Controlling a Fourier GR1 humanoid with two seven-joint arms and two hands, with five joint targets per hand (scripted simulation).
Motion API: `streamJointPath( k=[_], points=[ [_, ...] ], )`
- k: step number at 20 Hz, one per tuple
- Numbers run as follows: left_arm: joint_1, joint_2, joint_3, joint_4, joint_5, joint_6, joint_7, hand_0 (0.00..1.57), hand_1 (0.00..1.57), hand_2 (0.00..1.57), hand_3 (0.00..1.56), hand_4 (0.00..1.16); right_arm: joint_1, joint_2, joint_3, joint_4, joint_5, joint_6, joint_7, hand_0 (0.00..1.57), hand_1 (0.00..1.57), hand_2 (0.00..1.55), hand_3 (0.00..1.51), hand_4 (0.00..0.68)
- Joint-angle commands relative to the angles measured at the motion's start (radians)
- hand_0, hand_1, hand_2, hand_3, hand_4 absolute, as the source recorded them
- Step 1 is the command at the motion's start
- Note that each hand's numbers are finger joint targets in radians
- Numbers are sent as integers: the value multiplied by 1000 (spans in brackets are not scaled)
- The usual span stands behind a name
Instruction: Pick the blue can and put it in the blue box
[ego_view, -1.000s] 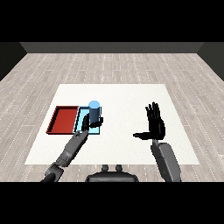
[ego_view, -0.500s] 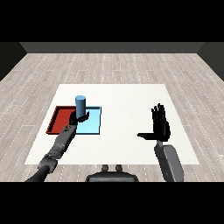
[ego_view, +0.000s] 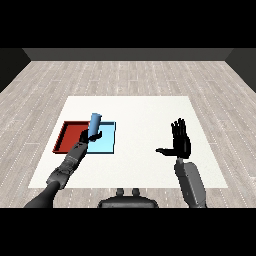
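The blue can stands nearly upright, tilted a little, over the left edge of the light blue tray. My left hand is curled round the can's lower part, where the blue tray meets the red tray. Whether the can's base touches the tray is hidden by the hand. My right hand is raised over the table's right half with its fingers straight and the thumb spread, holding nothing.
The two trays lie side by side on the left half of the white table. Grey wood floor surrounds the table.
My left hand has carried the can leftward and a little away from me, from over the blue tray's middle to its left edge. The right hand has barely moved.
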Motion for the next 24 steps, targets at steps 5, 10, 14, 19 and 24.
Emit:
streamJointPath(
  k=[5,10,14,19,24],
  points=[
    [-18,-47,-31,154,-62,-37,69,1528,1528,1446,726,865,-13,-24,-47,79,-30,61,-6,0,0,0,0,0],
    [-6,-70,36,153,-2,-80,107,1571,1571,1487,0,633,23,8,-29,91,-14,78,-65,0,0,0,0,0],
    [-19,-78,-26,177,-76,-48,140,0,0,0,0,588,-36,46,-16,130,8,61,-89,0,0,0,0,0],
    [28,-30,-14,151,-81,75,34,0,0,0,0,0,-39,32,-41,98,-10,56,-48,0,0,0,0,0],
    [35,-64,116,-31,34,310,-200,0,0,0,0,0,24,34,-27,33,-30,85,-47,0,0,0,0,0]
  ],
)
